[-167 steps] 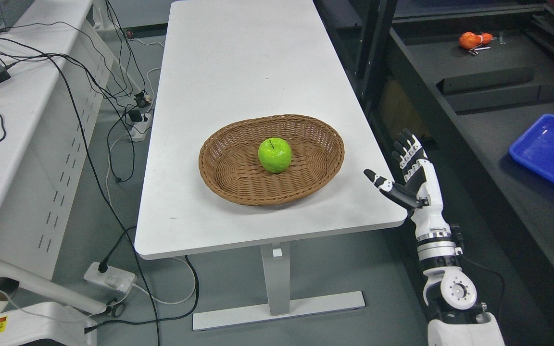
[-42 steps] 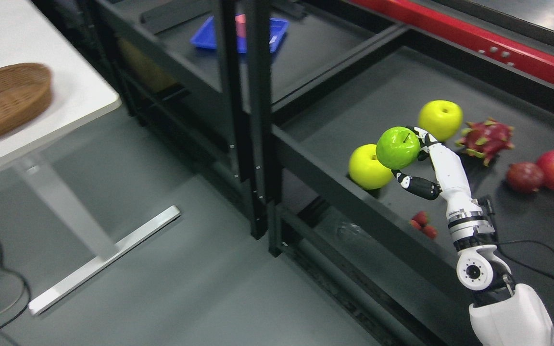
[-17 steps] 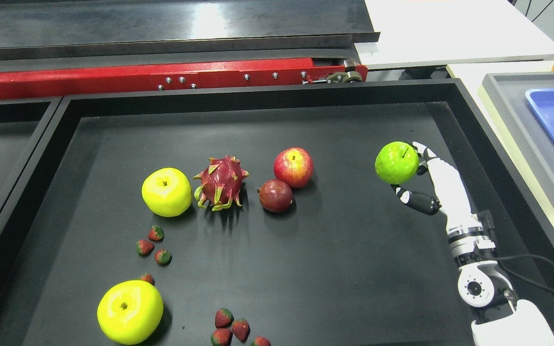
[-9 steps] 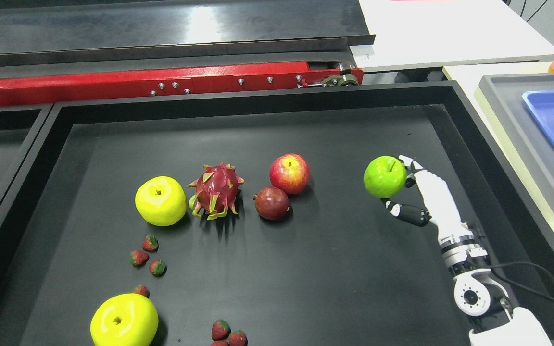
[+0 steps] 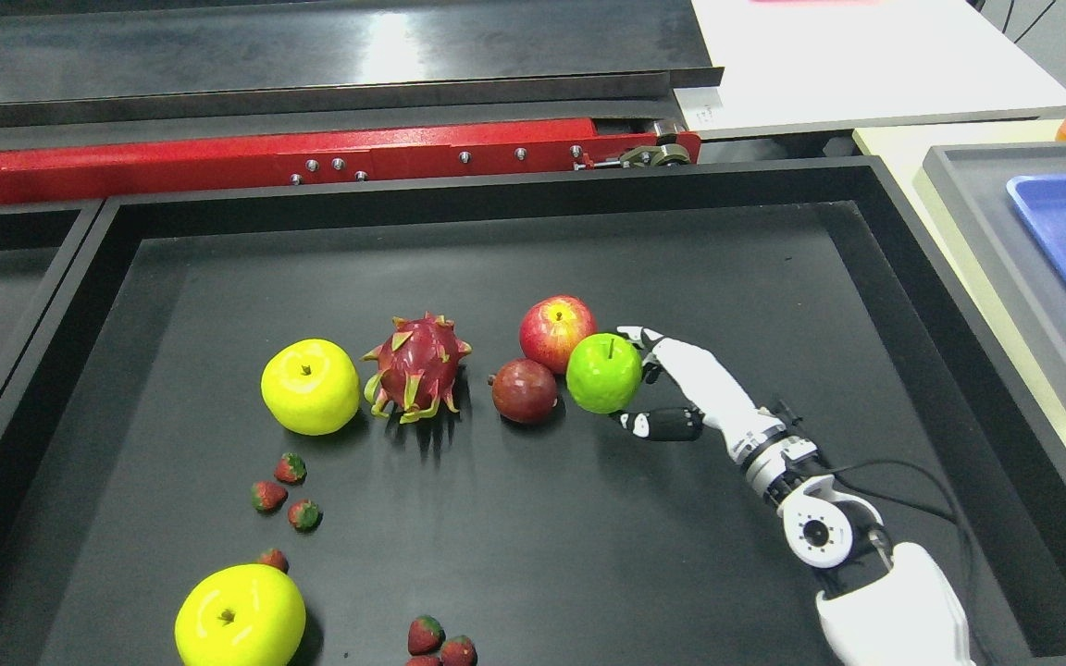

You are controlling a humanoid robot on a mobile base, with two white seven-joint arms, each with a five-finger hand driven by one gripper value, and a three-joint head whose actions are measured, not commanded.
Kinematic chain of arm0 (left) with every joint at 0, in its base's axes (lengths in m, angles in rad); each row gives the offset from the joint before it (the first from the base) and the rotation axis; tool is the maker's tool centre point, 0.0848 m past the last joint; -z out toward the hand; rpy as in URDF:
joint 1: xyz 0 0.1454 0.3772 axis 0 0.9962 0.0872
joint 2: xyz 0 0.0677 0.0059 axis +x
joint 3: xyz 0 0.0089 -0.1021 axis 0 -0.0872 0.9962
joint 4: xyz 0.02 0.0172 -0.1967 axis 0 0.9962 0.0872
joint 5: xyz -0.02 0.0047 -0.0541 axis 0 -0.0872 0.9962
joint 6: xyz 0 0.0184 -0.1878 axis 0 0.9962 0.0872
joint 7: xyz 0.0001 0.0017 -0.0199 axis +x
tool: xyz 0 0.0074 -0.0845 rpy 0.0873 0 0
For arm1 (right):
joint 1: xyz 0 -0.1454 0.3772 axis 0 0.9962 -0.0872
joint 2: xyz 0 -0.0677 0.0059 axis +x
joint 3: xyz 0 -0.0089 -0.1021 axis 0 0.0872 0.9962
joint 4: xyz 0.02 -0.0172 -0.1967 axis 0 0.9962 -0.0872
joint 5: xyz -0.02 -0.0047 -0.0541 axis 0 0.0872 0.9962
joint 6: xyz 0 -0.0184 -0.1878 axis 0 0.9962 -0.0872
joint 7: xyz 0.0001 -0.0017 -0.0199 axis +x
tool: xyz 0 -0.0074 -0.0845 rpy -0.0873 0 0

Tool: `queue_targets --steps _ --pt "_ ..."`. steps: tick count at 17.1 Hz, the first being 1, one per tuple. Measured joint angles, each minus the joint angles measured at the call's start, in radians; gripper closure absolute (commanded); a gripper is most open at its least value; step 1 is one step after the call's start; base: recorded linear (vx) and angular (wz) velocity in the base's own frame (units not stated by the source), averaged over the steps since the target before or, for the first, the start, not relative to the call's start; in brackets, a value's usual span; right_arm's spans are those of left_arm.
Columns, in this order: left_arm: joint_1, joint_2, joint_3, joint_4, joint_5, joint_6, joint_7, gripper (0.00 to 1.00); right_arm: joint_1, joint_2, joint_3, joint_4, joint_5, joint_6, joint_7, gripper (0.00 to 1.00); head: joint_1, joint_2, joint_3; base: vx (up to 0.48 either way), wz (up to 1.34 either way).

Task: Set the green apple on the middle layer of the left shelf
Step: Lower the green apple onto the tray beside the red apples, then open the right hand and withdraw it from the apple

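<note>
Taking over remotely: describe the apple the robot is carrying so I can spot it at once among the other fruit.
Look at the large black tray below the red metal rail. Near its middle runs a row of fruit; the round bright green apple sits at the row's right end, gripped by the white robotic right hand. It is the only green fruit, beside a red apple and a dark maroon fruit.

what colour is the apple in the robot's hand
Bright green, seen in the head view: the green apple in the right hand.

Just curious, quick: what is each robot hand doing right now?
Right robot hand: closed on the green apple.
Left robot hand: not in view.
</note>
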Motion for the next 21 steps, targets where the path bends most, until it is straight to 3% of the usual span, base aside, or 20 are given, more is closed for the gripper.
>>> queue_targets --steps 1,2,10,16,21 --pt "0.000 0.000 0.000 0.000 0.000 0.000 0.000 0.00 -0.011 0.018 0.019 0.010 0.000 0.006 0.027 0.41 0.0000 0.000 0.000 0.000 0.00" --pt "0.000 0.000 0.000 0.000 0.000 0.000 0.000 0.00 -0.018 0.030 0.032 0.018 0.000 0.011 0.050 0.00 0.0000 0.000 0.000 0.000 0.00" --pt "0.000 0.000 0.000 0.000 0.000 0.000 0.000 0.00 -0.026 0.102 0.048 0.052 -0.117 0.036 0.088 0.00 0.0000 0.000 0.000 0.000 0.00" --pt "0.000 0.000 0.000 0.000 0.000 0.000 0.000 0.00 0.000 0.127 -0.041 0.062 -0.373 0.007 -0.114 0.00 0.0000 0.000 0.000 0.000 0.00" --pt "0.000 0.000 0.000 0.000 0.000 0.000 0.000 0.00 0.041 0.140 -0.103 0.055 -0.523 0.006 -0.163 0.00 0.0000 0.000 0.000 0.000 0.00"
